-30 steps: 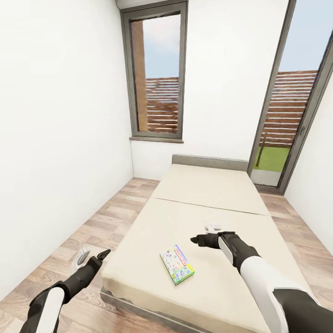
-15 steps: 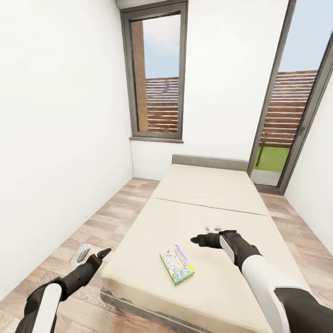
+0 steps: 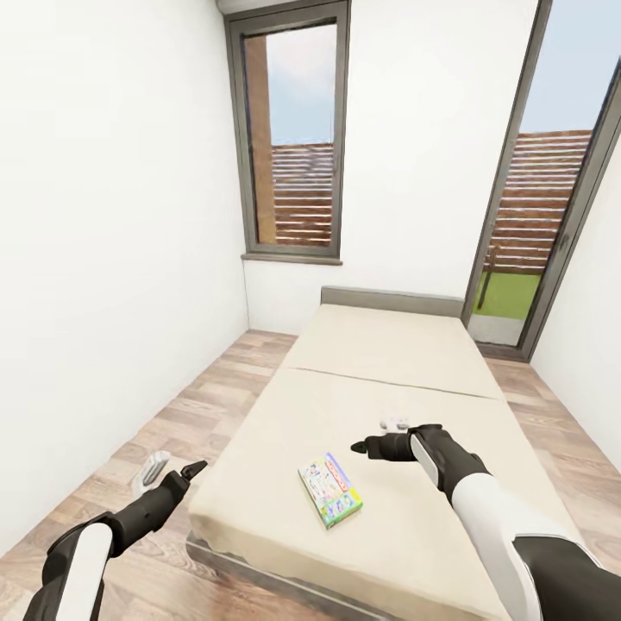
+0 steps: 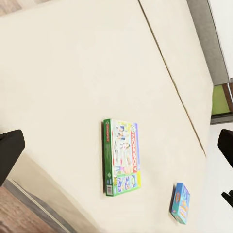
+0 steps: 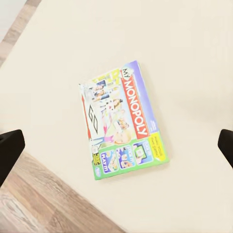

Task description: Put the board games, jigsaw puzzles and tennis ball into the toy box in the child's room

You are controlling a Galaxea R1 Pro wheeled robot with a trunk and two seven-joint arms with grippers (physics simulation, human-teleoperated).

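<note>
A green and purple Monopoly board game (image 3: 329, 490) lies flat near the foot of the beige bed (image 3: 388, 354). The right wrist view has it (image 5: 124, 120) straight below, near the mattress edge. My right gripper (image 3: 377, 435) hovers open above the bed, just right of and beyond the game. Off the bed's left corner, above the floor, my left gripper (image 3: 175, 470) is open and empty. In the left wrist view the Monopoly box (image 4: 121, 158) shows with a second, blue board game (image 4: 180, 203) lying farther across the mattress. In the head view my right arm covers that spot.
The bed fills the middle of a narrow room with wood flooring (image 3: 185, 414) on both sides. A white wall (image 3: 103, 259) runs close on the left. A tall window (image 3: 293, 138) and a glass door (image 3: 535, 216) stand behind the headboard.
My left arm has drawn back a little toward the lower left. My right gripper has crept slightly left. The games have not moved.
</note>
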